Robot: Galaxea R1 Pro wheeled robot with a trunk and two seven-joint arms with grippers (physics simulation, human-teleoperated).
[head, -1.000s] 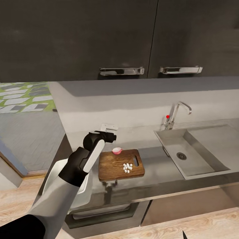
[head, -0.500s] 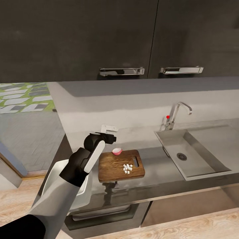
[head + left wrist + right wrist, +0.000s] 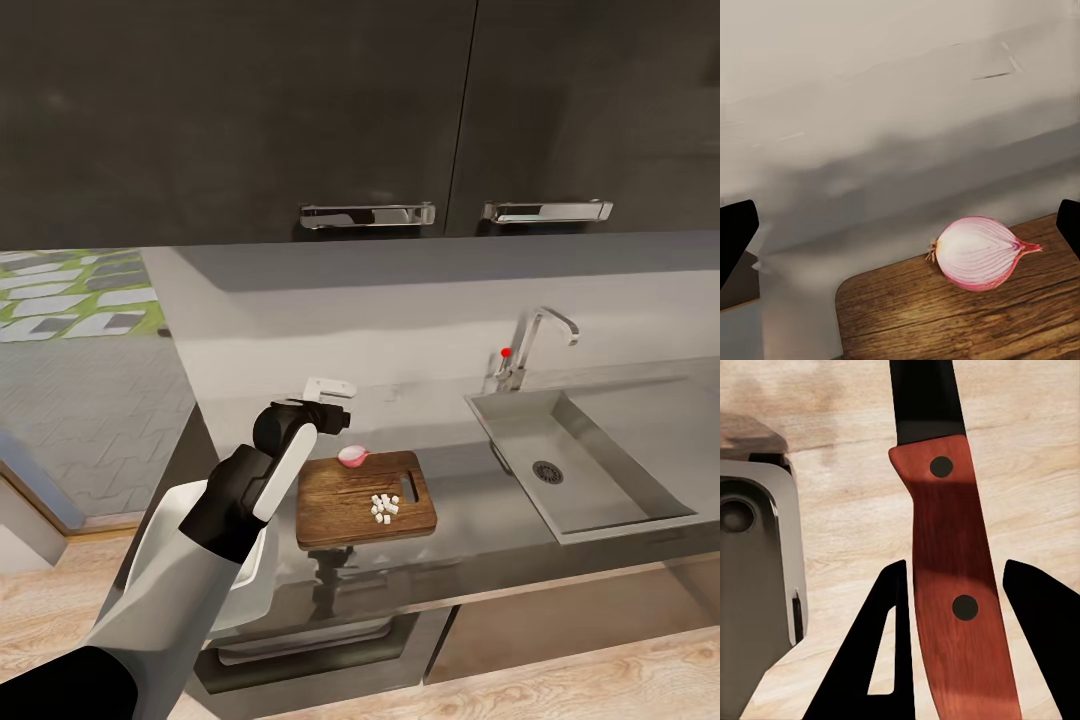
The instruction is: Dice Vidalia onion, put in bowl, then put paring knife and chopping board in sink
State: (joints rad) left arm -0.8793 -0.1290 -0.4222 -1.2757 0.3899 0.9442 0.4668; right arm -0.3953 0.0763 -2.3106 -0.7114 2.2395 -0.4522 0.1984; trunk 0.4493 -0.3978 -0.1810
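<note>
Half a pink-skinned onion (image 3: 352, 456) lies cut face up at the back edge of the wooden chopping board (image 3: 340, 500); in the left wrist view the onion half (image 3: 979, 251) is close ahead on the board (image 3: 945, 322). Several white diced pieces (image 3: 384, 507) sit near the board's handle hole. My left gripper (image 3: 335, 418) hovers open just left of the onion half, its dark fingertips (image 3: 735, 240) wide apart. My right gripper (image 3: 960, 637) is shut on the paring knife's reddish handle (image 3: 949, 555), held low over the wooden floor. A white bowl (image 3: 170, 530) is partly hidden behind my left arm.
The steel sink (image 3: 600, 470) with its drain (image 3: 547, 471) and a faucet (image 3: 530, 345) lies right of the board. Dark wall cabinets (image 3: 370, 110) hang above the counter. A grey part of my base (image 3: 757, 555) shows beside the knife.
My left gripper has shifted only slightly beside the onion half. A dark tip at the bottom edge of the head view has gone out of sight.
</note>
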